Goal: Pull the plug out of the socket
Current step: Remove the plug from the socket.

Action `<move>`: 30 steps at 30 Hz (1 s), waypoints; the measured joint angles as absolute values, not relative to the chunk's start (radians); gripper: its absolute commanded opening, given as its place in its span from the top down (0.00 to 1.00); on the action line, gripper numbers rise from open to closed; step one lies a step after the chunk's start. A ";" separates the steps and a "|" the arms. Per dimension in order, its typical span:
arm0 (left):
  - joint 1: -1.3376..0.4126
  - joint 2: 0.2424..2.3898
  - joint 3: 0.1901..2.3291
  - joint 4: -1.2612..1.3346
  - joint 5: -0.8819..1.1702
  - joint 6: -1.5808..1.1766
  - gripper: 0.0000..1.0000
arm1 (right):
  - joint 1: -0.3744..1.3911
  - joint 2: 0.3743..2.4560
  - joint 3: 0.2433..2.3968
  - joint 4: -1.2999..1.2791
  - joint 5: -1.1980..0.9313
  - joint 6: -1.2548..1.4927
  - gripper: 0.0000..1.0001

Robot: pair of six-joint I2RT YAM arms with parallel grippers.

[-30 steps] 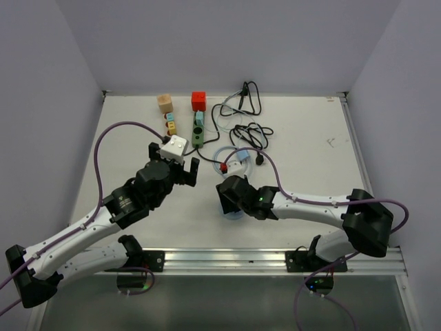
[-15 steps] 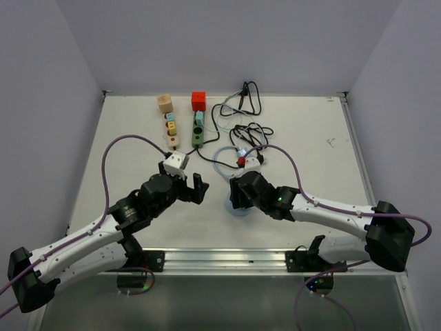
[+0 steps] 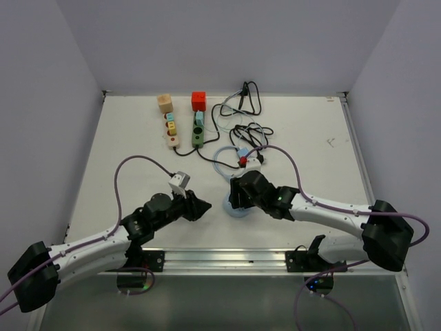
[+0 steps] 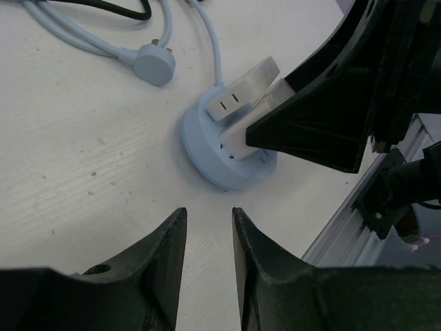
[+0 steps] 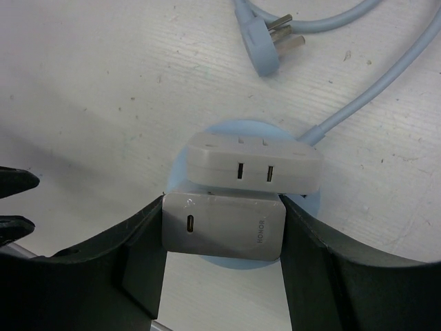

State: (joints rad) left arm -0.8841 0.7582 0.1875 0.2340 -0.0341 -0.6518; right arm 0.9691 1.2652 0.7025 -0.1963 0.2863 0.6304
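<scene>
Right wrist view: the right tool (image 5: 224, 207) clamps the white plug (image 5: 224, 234) by both sides at lower centre. The plug sits on the round blue socket (image 5: 238, 128), touching a second white adapter (image 5: 255, 162). Left wrist view: the left tool (image 4: 207, 224) is narrow and empty, near the socket.

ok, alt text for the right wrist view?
The right gripper clamps a white charger plugged into a round pale-blue socket. A second white adapter sits in the socket behind it; a loose blue plug lies on the white table beyond.
</scene>
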 measured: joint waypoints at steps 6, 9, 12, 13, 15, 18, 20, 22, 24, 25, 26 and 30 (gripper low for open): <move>-0.884 0.913 0.187 0.408 0.020 -0.680 0.82 | 0.970 1.285 0.695 -0.179 0.264 0.636 1.00; -0.885 0.999 0.187 0.483 0.043 -0.699 0.91 | 0.970 1.285 0.694 -0.171 0.262 0.638 1.00; -0.885 1.075 0.187 0.558 0.057 -0.716 0.94 | 0.973 1.285 0.690 -0.164 0.262 0.639 1.00; -0.885 1.096 0.187 0.580 0.060 -0.723 0.95 | 0.975 1.285 0.689 -0.163 0.262 0.638 1.00; -0.885 1.129 0.185 0.624 0.065 -0.731 0.96 | 0.980 1.285 0.687 -0.158 0.262 0.638 1.00; -0.885 1.166 0.185 0.684 0.072 -0.743 1.00 | 0.987 1.287 0.684 -0.148 0.263 0.637 1.00; -0.885 1.190 0.185 0.713 0.077 -0.746 1.00 | 0.991 1.290 0.684 -0.142 0.263 0.636 1.00; -0.886 1.218 0.185 0.744 0.082 -0.746 1.00 | 0.997 1.291 0.684 -0.141 0.264 0.635 1.00; -0.886 1.247 0.185 0.766 0.085 -0.749 1.00 | 1.003 1.296 0.684 -0.137 0.271 0.632 1.00; -0.886 1.262 0.185 0.778 0.086 -0.749 1.00 | 1.005 1.297 0.684 -0.135 0.272 0.628 1.00; -0.886 1.277 0.185 0.790 0.087 -0.749 1.00 | 1.007 1.298 0.684 -0.135 0.274 0.628 1.00; -0.886 1.325 0.183 0.828 0.091 -0.750 1.00 | 1.016 1.302 0.685 -0.134 0.282 0.620 1.00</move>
State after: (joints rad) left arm -0.8864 1.3254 0.1829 0.8284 0.0914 -0.7498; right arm 1.0161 1.3018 0.6849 -0.1337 0.2817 0.6205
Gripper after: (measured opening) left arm 0.005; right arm 0.608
